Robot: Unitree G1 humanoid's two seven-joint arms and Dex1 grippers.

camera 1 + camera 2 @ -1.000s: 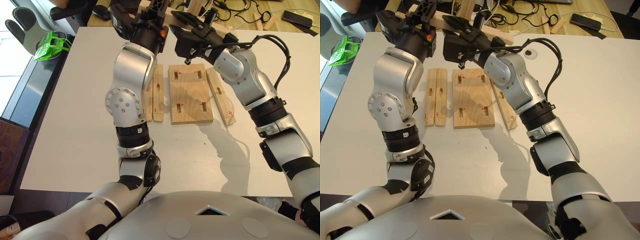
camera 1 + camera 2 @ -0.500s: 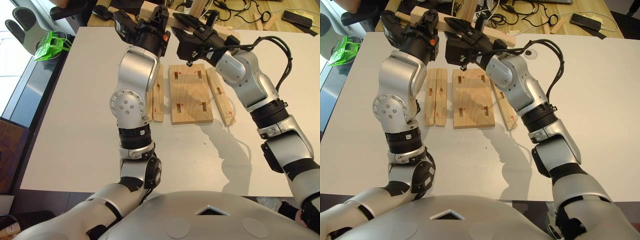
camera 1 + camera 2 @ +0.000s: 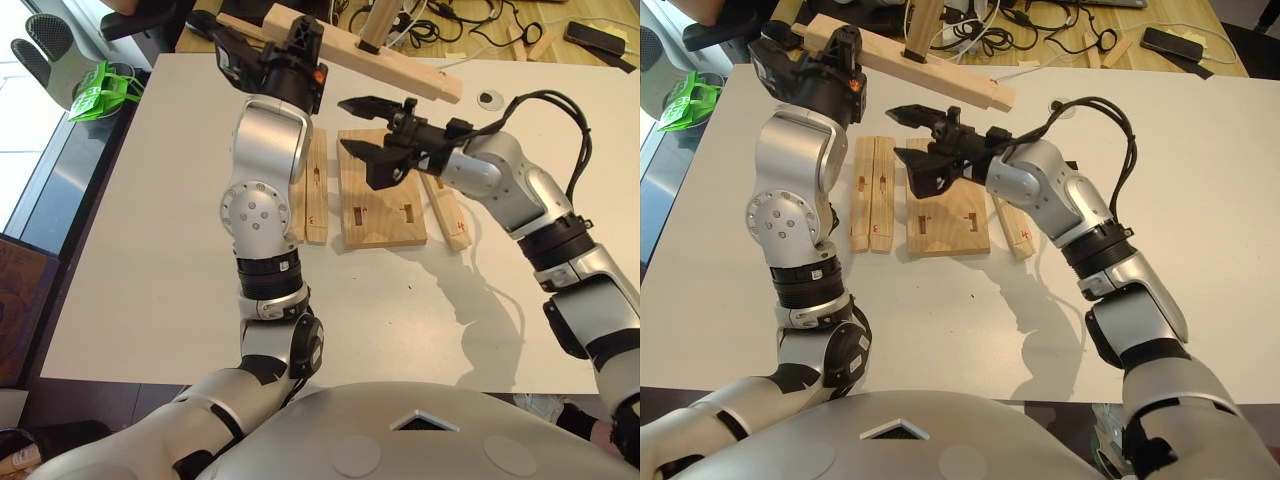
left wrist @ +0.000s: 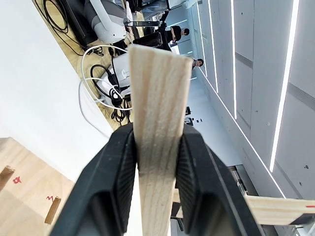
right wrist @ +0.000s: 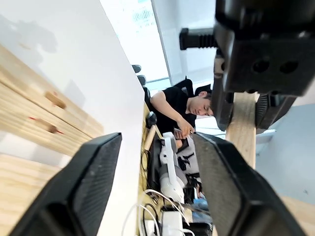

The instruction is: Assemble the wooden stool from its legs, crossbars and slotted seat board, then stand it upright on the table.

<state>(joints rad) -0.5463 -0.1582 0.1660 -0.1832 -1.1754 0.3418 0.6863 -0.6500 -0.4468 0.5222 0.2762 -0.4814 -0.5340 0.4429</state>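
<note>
Right pincer (image 3: 362,128) has let go of the bar (image 3: 405,75) and dropped back toward the robot. It now hovers with its fingers wide apart over the 12 o'clock end of the seat board (image 3: 380,232). Half a second ago it was up at the bar, close beside the left pincer (image 4: 157,162). That left pincer stays clamped on one end of the bar, holding it in the air beyond the board, running from 11 toward 2 o'clock. A long crossbar (image 3: 920,30) stands off the bar's middle.

The board lies flat in the middle of the desk (image 3: 150,250), slots up. A pair of legs (image 3: 312,190) lies side by side just beside it at 9 o'clock, and a third leg (image 3: 445,205) lies at 3 o'clock.

The step in hand seems to be fetching the next part. To do it well, the left arm should hold the bar steady and high. The right pincer should come straight down on the third leg, fingers straddling its narrow width, without nudging the board next to it.
</note>
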